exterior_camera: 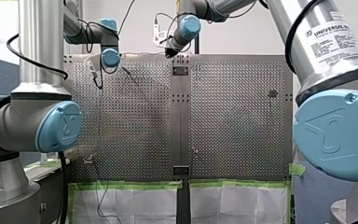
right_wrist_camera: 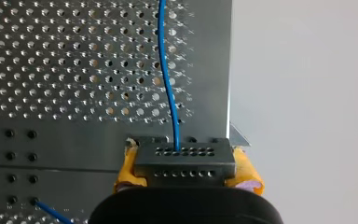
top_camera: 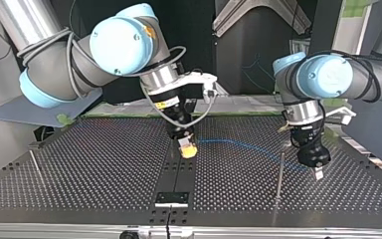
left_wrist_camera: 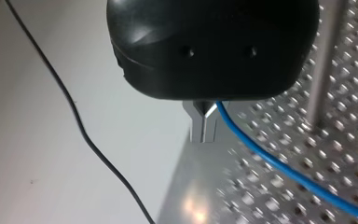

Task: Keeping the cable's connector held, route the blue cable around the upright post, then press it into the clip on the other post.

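The right tool grips the dark connector between its yellow pads, above the middle of the tabletop. The left tool has its metal fingers pinched narrow on the blue cable further along. The cable's long axis runs from the connector toward the top view's right, and the upright post stands between the two tools, just beside the left one, so the left arm is judged nearer for the wrap. Which side of the post the cable passes cannot be told.
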{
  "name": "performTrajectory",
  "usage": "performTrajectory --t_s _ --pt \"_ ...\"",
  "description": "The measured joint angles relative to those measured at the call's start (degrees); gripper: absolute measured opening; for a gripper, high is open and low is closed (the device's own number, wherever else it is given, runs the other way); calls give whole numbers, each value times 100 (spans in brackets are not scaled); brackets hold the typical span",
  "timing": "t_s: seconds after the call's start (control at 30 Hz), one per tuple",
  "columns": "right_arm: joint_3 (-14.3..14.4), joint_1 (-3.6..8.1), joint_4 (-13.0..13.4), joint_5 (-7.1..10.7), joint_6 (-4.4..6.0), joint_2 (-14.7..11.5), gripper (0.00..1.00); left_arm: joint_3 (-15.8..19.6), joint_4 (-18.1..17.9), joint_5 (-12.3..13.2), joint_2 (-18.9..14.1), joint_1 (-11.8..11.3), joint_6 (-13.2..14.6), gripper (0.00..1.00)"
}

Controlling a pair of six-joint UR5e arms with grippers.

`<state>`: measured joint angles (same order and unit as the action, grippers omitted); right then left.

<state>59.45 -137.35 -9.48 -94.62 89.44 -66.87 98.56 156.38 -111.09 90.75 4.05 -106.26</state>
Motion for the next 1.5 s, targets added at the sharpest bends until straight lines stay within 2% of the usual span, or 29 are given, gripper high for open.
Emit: performTrajectory --t_s 0.23,0.47,0.67,1.1,1.5 --pt "-195 8 10 38 -17 259 0 -11 -100 249 181 -272 -104 0" --pt "-308 12 28 42 -25 484 0 -57 -229 481 312 -402 -170 0" --pt "-413 11 49 115 -45 611 0 -229 -166 690 527 -433 -171 0" --pt "-521 23 63 145 -65 804 0 -259 -209 904 925 -570 -308 0" --pt "-522 129 89 125 -66 1138 0 -260 -291 1023 1164 -562 -428 0"
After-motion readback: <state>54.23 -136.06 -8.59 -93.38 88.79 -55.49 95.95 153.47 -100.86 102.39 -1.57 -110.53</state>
